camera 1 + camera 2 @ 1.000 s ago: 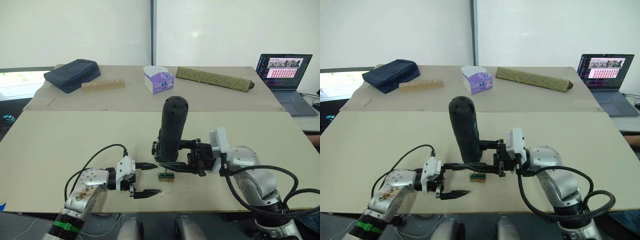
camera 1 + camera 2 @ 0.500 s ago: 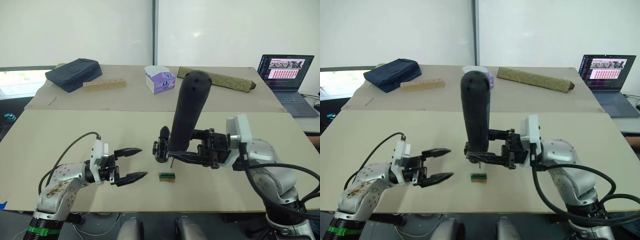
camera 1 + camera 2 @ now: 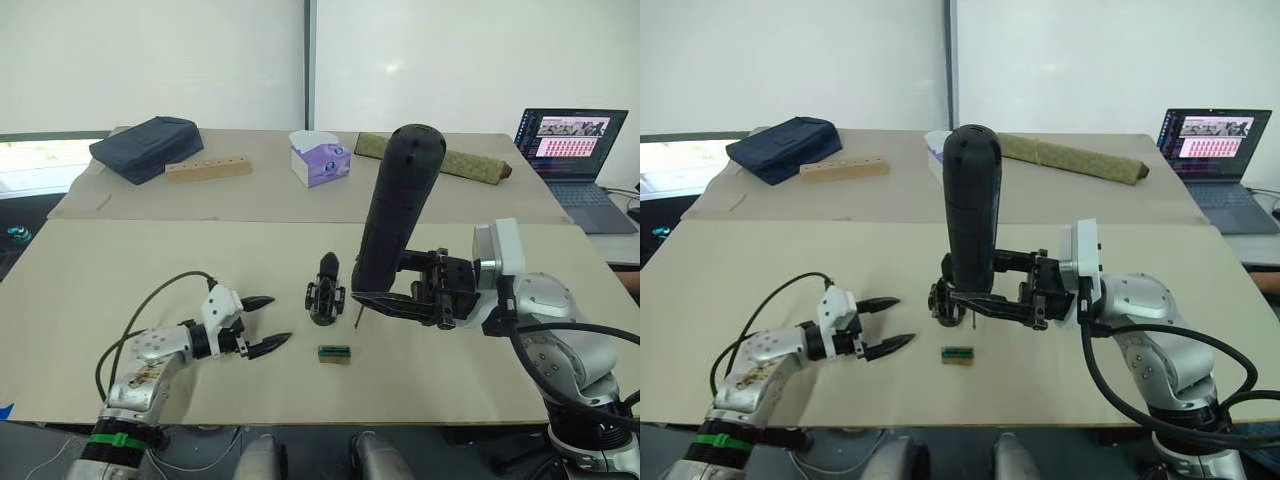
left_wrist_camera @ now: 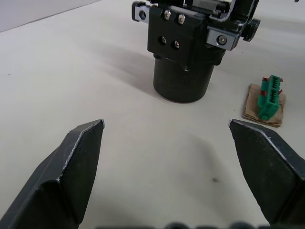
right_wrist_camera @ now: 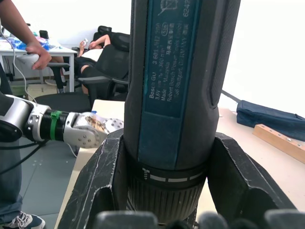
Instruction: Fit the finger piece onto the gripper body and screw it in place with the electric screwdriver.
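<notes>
From the head views, the right gripper [image 3: 385, 300] grasps the electric screwdriver [image 3: 395, 220], its bit just beside the gripper body [image 3: 325, 297] on the table [image 3: 150, 260]. In the left wrist view, the left gripper [image 4: 176, 148] gapes empty before that body; the finger piece seems already mounted.

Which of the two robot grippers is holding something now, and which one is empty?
The right gripper is shut on the electric screwdriver; the left gripper is open and empty.

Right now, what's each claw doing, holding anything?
Left gripper: open, holding nothing.
Right gripper: shut on the electric screwdriver.
</notes>
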Controlling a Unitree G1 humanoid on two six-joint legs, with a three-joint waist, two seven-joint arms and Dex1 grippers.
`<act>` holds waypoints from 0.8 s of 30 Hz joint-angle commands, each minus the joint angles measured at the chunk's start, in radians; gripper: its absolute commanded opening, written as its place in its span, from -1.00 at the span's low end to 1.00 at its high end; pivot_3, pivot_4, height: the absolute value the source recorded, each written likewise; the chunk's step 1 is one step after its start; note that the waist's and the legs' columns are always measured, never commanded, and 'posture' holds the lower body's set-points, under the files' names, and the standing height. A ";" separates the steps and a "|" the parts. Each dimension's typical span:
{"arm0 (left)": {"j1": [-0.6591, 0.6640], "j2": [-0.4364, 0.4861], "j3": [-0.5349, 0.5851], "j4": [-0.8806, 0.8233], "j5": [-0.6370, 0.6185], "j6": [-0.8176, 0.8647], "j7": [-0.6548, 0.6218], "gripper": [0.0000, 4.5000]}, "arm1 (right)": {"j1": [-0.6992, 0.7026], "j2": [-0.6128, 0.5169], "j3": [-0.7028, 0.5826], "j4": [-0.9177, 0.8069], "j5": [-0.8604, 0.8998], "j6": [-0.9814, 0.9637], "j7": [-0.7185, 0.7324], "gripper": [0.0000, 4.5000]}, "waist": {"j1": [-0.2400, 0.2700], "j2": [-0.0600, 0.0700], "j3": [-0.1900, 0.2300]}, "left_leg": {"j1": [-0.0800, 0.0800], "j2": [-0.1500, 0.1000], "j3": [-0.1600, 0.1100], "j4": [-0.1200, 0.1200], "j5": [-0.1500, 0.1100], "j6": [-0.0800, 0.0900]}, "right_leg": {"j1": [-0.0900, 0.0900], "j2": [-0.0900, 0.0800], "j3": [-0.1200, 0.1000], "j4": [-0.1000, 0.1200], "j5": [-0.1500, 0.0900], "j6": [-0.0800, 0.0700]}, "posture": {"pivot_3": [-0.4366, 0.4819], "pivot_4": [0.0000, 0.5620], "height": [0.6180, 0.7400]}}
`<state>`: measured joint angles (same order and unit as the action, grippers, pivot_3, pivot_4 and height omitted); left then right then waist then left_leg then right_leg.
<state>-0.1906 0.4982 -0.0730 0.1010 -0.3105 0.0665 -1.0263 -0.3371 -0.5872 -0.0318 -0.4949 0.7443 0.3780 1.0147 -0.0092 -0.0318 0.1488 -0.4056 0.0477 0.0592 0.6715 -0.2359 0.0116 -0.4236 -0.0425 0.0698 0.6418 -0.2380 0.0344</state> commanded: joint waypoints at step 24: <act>-0.157 -0.173 -0.141 0.164 0.131 -0.052 0.029 0.97 | 0.005 -0.027 -0.035 -0.063 0.005 -0.007 -0.061 -0.15 | 0.007 0.000 0.000 | -0.001 -0.001 -0.001 0.004 0.000 0.000 | 0.001 0.000 0.000 0.000 0.001 0.002 | -0.05 -0.47 1.00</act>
<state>-0.3442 0.3349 -0.1933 0.2473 -0.1881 0.0199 -0.9871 -0.3267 -0.6080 -0.0355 -0.5143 0.7293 0.3783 0.9581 -0.0020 -0.0319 0.1488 -0.4068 0.0467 0.0583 0.6760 -0.2360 0.0117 -0.4221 -0.0430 0.0699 0.6420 -0.2372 0.0362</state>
